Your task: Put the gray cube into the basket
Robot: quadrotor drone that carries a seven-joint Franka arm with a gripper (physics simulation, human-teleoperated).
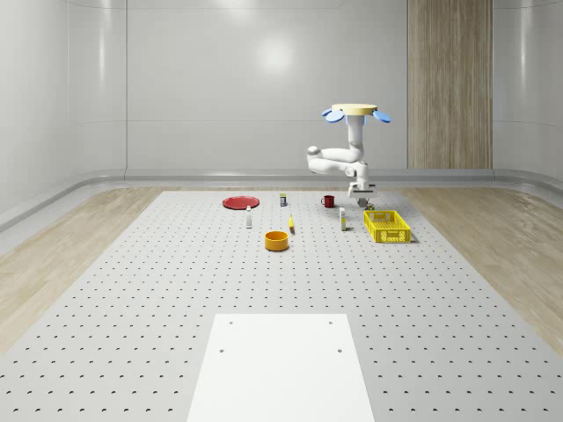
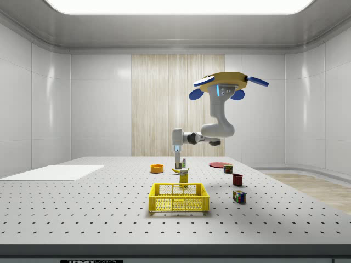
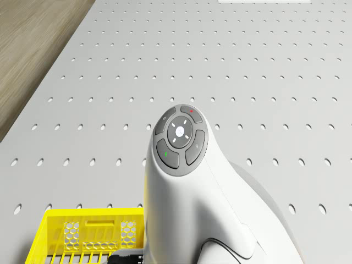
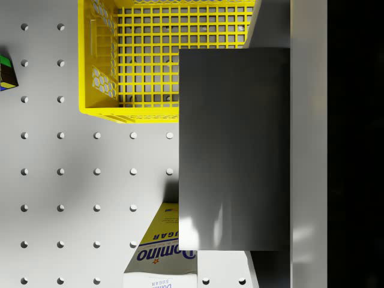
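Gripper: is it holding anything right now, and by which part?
Yes. The gripper holds the gray cube, jaws on its opposite sides, above the table just beside the yellow basket; the drone hovers above.

A flat yellow drone body (image 2: 222, 82) with blue rotor discs is seen above a glossy white arm (image 2: 218, 123) of rounded segments, and a gray button pad with red and green marks (image 3: 180, 138) is set in one segment.
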